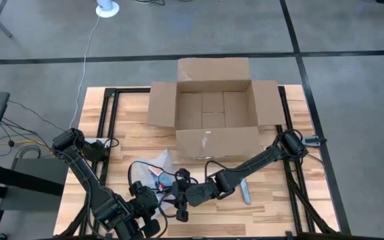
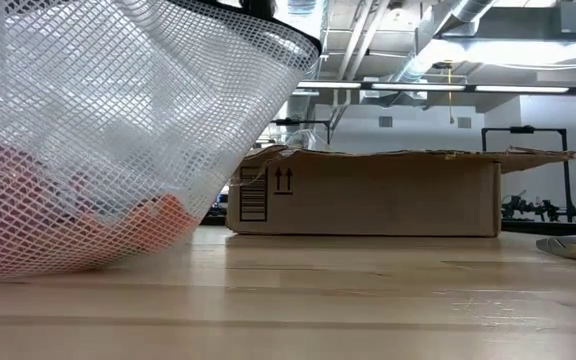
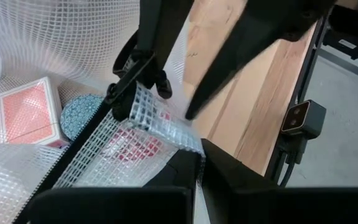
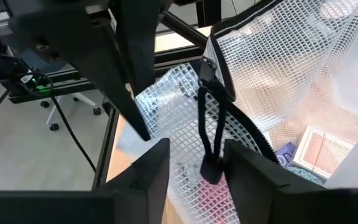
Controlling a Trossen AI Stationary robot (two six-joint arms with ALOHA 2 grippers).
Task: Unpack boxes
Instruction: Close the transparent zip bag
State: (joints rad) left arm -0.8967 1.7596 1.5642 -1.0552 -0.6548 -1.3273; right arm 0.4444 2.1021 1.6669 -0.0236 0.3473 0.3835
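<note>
Right gripper (image 4: 194,165): two dark, flat-faced fingers, parted, with a black zipper pull cord (image 4: 209,134) hanging between them; whether they press on it cannot be told.

Left gripper (image 3: 199,163): dark angular fingers drawn nearly together over the edge of the mesh bag (image 3: 126,134), seemingly pinching that edge.

Mesh bag (image 1: 157,168): clear soft plastic reinforced with a white woven grid, black zipper along the rim, crumpled. It lies at the near middle of the table between both grippers. Contents: a pack of cards (image 3: 28,112) with a red patterned back, and a round blue patterned item (image 3: 79,115).

Box (image 1: 212,110): brown corrugated cardboard, rectangular, all four flaps folded outward, inside visibly bare. It sits at the far middle of the table, apart from the bag. Black arrow and barcode print on one side in the low view.

Table (image 1: 125,137): pale wood planks, black metal frame.
</note>
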